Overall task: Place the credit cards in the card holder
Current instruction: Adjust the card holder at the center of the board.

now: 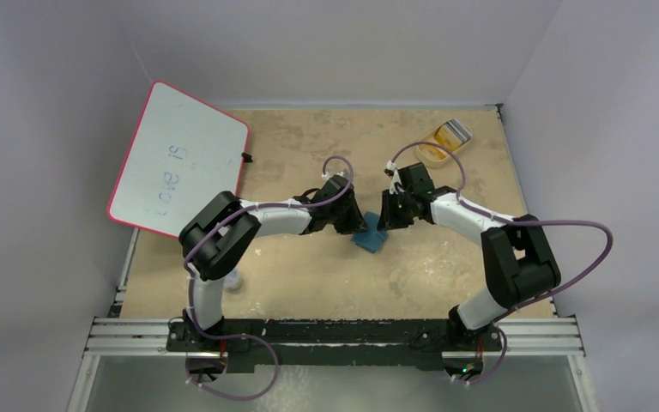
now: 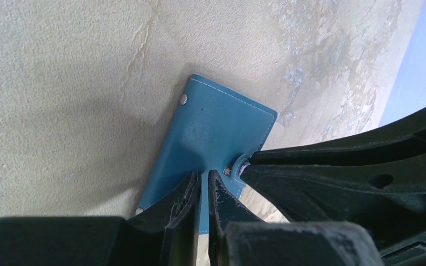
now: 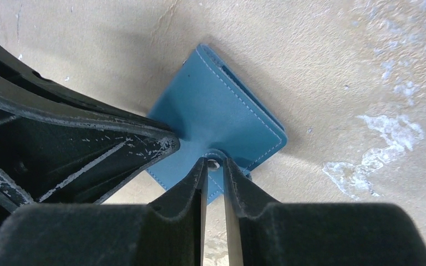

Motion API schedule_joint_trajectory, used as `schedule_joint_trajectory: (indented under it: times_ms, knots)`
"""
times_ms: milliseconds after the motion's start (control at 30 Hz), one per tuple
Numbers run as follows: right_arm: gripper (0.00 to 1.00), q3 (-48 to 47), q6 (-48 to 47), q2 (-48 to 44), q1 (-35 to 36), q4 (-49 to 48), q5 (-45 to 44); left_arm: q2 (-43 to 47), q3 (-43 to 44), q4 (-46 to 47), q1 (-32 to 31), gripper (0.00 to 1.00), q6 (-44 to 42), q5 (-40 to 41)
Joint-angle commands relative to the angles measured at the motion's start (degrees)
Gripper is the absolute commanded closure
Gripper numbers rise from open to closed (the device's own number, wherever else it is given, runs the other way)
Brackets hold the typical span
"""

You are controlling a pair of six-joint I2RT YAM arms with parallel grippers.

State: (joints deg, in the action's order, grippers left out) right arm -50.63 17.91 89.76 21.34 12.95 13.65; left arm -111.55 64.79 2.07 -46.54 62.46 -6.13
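Blue card holder [image 1: 369, 233] on the table, right of the whiteboard [image 1: 176, 163], left gripper [image 2: 204, 177] fingers nearly closed, resting on its middle, right gripper [image 3: 215, 163] fingers narrowly apart, pinching it by the snap, credit cards [image 1: 443, 142] farther right of the whiteboard, ungripped.

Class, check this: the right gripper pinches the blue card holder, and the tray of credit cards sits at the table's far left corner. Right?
Wrong side: the top view shows the tray of credit cards at the far right corner. The right gripper does pinch the card holder.
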Motion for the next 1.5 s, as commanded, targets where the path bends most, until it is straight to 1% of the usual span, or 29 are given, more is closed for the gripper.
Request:
schedule_joint_trajectory:
  times_ms: [0, 233, 533, 733, 967, 1200, 1333, 1467]
  knots:
    - [0.83, 1.07, -0.24, 0.02, -0.12, -1.73, 2.29, -1.89, 0.68, -1.88, -0.03, 0.90, -0.85, 2.80]
    - [0.84, 1.50, 0.02, -0.30, -0.07, -2.66, 2.17, -2.09, 1.01, -2.07, 0.01, 0.90, -0.93, 2.79]
    - [0.83, 0.27, 0.97, -2.67, -0.10, -0.52, 3.03, -2.44, 0.61, -1.91, -0.04, 0.90, -0.38, 2.88]
    - [0.84, 2.97, 1.88, -2.46, -0.13, -2.54, 2.95, -2.44, 0.21, -1.91, -0.04, 0.90, -0.05, 3.10]
    - [0.84, 3.45, 3.00, -2.88, -0.12, -2.45, 2.43, -2.54, 0.07, -1.82, -0.04, 0.90, 0.25, 3.15]
    - [0.86, 3.67, 2.26, -0.73, -0.08, -5.79, 3.01, -2.62, -0.08, -1.63, -0.04, 0.90, 0.28, 3.14]
    - [0.86, 3.76, 1.22, -0.24, -0.10, -7.04, 5.18, -2.57, -0.03, -1.63, -0.03, 0.90, 0.29, 3.14]
    - [0.86, 4.14, 0.03, -0.80, -0.10, -6.03, 7.21, -2.78, 0.07, -1.63, -0.03, 0.90, 0.20, 3.14]
